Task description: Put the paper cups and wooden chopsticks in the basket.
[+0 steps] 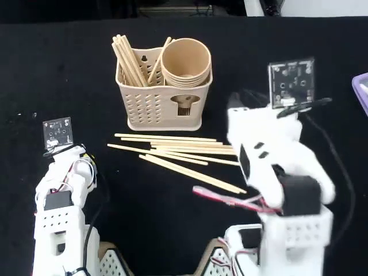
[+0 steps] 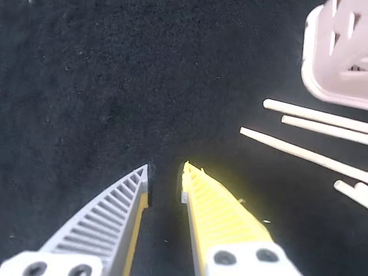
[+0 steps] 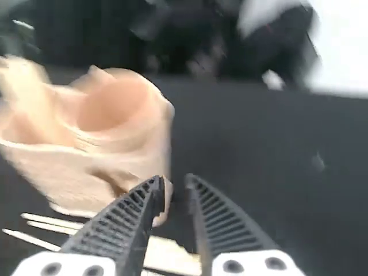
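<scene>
— Several loose pale wooden chopsticks (image 1: 178,152): where do they lie from the left gripper (image 2: 165,169)?
— Ahead of it, toward the other arm, well apart; its jaws are slightly parted and hold nothing.
— And the right gripper (image 3: 174,183)?
— Narrowly parted, empty, just beside the beige slotted plastic basket (image 1: 161,106), which holds the stacked tan paper cups (image 1: 185,63) and a chopstick bundle (image 1: 129,63).

The basket (image 1: 155,106) stands on the black desk (image 1: 57,75), stacked paper cups (image 1: 185,60) and a bundle of chopsticks (image 1: 129,60) inside; loose chopsticks (image 1: 178,155) lie scattered just before it.
</scene>
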Controlling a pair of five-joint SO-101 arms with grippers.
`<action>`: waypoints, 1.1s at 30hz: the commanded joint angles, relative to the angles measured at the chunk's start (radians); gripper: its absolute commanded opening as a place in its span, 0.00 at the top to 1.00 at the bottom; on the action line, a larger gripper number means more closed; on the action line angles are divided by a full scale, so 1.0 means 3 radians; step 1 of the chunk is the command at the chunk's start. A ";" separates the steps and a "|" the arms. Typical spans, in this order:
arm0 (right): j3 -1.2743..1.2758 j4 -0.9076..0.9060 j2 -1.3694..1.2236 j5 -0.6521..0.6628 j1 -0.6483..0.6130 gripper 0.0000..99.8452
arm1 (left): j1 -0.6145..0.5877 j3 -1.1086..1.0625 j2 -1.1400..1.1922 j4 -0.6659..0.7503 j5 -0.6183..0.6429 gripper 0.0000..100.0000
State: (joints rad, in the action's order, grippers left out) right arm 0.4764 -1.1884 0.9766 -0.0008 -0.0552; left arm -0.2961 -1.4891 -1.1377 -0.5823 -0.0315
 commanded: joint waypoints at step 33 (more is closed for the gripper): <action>0.2739 0.2588 -0.0606 -0.0619 0.1427 0.84 | 0.2268 0.2335 0.1959 -0.2046 -0.1442 0.81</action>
State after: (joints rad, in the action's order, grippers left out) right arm 1.3034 -0.4350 0.7956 -0.1834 0.3636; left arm 0.3053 -0.9475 -0.7357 -1.2022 -0.4534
